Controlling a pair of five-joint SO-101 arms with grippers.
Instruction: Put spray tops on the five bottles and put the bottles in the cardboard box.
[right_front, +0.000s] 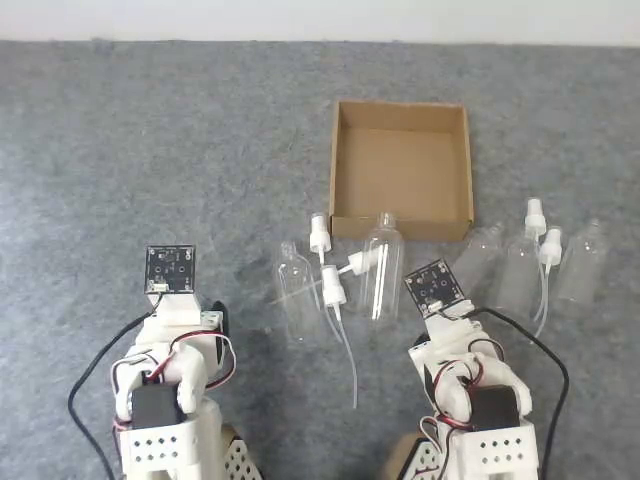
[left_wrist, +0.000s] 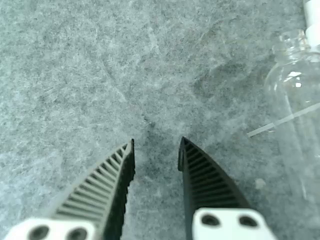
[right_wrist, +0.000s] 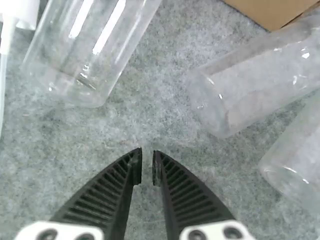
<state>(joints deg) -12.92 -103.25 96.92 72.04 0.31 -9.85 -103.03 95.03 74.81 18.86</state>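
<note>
checking progress: nothing done yet, as far as i can judge. cardboard box (right_front: 400, 228) sits far centre, open, with nothing inside. all five bottles lie on their sides on the grey felt table (right_front: 150, 150), none with a top fitted. left bottle (right_front: 297, 295) is just left of centre. centre bottle (right_front: 382, 268) has its neck just beside the box's near wall. three right bottles (right_front: 520, 270) lie side by side, right of the right arm. five spray tops are loose: three middle tops (right_front: 333, 288) between and around the left and centre bottles, two right tops (right_front: 550, 247) among the right bottles. so five cappings and five placements are left.

left gripper (left_wrist: 156, 142) has its fingers partly apart, holding nothing, over bare felt with the left bottle just to its right. right gripper (right_wrist: 146, 151) has its fingers almost together, only a thin slit, holding nothing, just near of the centre bottle's base and the right bottles' bases.

room: wide bare felt left and far left. middle is crowded, thin dip tubes trail near between the arms and could snag. box walls stand up, so bottles likely go in from above.
</note>
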